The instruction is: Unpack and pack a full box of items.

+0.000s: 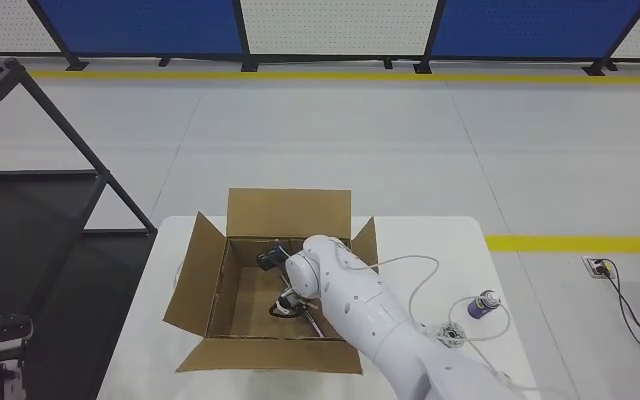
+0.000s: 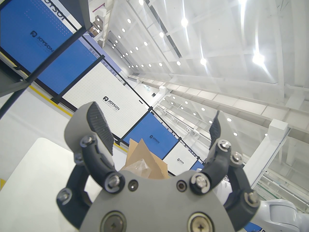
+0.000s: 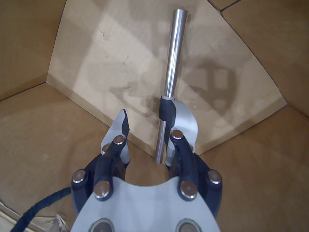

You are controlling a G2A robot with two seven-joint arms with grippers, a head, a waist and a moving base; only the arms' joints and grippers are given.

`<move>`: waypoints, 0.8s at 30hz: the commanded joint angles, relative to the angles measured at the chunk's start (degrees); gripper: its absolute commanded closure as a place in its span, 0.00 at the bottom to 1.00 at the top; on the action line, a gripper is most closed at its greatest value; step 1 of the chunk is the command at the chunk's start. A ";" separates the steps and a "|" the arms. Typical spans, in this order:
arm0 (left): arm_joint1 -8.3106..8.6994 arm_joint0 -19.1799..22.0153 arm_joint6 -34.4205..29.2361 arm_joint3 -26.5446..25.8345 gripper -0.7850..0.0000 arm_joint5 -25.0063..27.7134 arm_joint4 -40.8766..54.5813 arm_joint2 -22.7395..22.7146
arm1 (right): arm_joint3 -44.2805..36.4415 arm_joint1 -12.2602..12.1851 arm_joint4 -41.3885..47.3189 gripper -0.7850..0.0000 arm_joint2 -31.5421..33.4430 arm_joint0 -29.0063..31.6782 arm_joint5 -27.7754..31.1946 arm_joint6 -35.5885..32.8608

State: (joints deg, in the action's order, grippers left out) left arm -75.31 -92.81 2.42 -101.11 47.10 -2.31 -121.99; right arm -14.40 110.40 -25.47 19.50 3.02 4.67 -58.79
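Observation:
An open cardboard box (image 1: 289, 210) stands on the white table (image 1: 430, 240). My right arm goes down into it. On the box floor (image 3: 115, 56) lies a shiny metal tube (image 3: 175, 49). My right gripper (image 3: 144, 112) is open just above the floor. The tube's near end runs between the fingers, close against one finger (image 3: 166, 109), with a wide gap to the other finger. In the top view this gripper (image 1: 285, 300) sits low in the box's middle. My left gripper (image 2: 157, 117) is open and holds nothing. It points up toward the ceiling, off the table's left side.
A small purple can (image 1: 483, 304) stands on the table to the right of the box, next to a white cable. A black rack (image 1: 50, 200) stands left of the table. The box flaps (image 2: 144, 158) stick up and outward on all sides.

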 commanded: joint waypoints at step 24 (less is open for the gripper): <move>0.00 0.00 0.00 0.00 0.00 0.00 0.00 0.00 | -18.17 -6.64 -6.44 0.02 7.02 -3.94 -1.07 10.49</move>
State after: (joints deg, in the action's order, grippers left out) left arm -75.31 -92.81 2.42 -101.11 47.10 -2.31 -121.99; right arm -28.92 104.89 -31.00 25.82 -1.60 4.60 -47.89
